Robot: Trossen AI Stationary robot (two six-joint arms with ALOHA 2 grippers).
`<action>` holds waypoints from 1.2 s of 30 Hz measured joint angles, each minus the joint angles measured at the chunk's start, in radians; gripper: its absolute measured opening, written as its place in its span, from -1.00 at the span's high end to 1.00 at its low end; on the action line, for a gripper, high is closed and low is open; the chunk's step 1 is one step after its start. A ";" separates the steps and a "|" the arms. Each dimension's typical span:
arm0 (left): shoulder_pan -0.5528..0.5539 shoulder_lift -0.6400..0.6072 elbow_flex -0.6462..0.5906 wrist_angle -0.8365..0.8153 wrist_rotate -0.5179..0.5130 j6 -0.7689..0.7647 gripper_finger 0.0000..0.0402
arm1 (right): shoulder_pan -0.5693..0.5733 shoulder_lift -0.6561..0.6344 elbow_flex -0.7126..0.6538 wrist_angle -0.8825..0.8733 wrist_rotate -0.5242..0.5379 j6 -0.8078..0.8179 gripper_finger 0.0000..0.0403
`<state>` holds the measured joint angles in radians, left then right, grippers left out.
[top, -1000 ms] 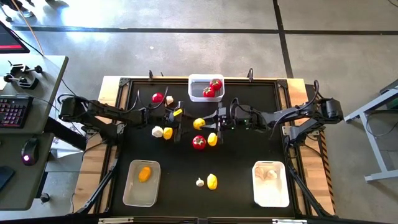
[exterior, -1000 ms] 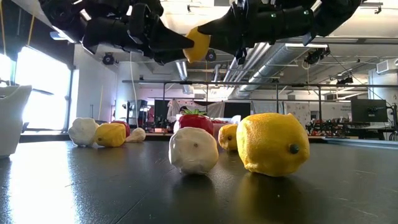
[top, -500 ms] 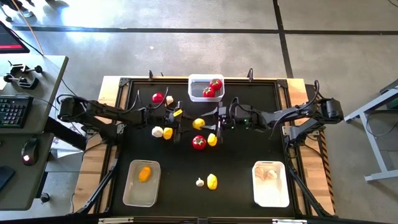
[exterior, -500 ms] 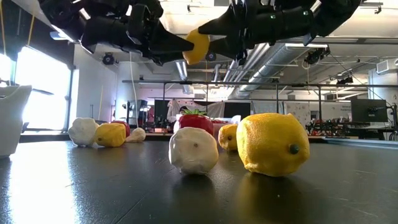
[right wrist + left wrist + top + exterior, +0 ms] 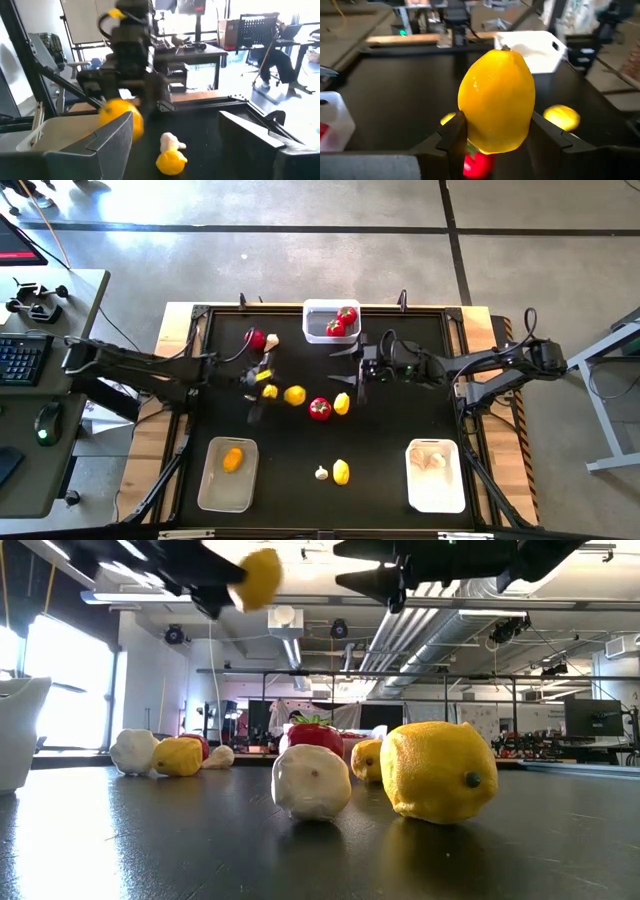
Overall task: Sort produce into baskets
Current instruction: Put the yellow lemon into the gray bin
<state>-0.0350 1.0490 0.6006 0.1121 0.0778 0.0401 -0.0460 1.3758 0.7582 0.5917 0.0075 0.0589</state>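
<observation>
While aloft, left end effector (image 5: 495, 135) gripping lemon (image 5: 496, 102)

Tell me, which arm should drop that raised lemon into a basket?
The left: its tool already grips the lemon, and the basket holding a lemon sits on its side.

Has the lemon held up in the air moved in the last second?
Yes. The lemon, shut in the left claw, moved away from the tomato basket, leaving the right claw.

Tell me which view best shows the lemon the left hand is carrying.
Left wrist view: the lemon fills the frame, clamped between the left hand's fingers. The high view shows it small; the low view only at the top edge; the right wrist view blurred.
</observation>
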 joint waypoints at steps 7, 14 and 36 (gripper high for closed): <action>-0.227 -0.108 0.120 -0.422 -0.207 -0.089 0.27 | 0.000 -0.001 0.000 -0.081 0.005 0.016 -0.39; -0.458 -0.040 0.288 -0.770 -0.276 -0.289 0.27 | 0.000 -0.001 0.000 -0.100 0.014 0.013 -0.39; -0.854 0.269 0.335 -0.947 -0.085 -0.779 0.28 | 0.000 -0.001 0.000 -0.103 0.014 -0.007 -0.38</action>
<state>-0.8885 1.3180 0.9356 -0.8345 -0.0074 -0.7390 -0.0456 1.3750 0.7582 0.4885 0.0216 0.0515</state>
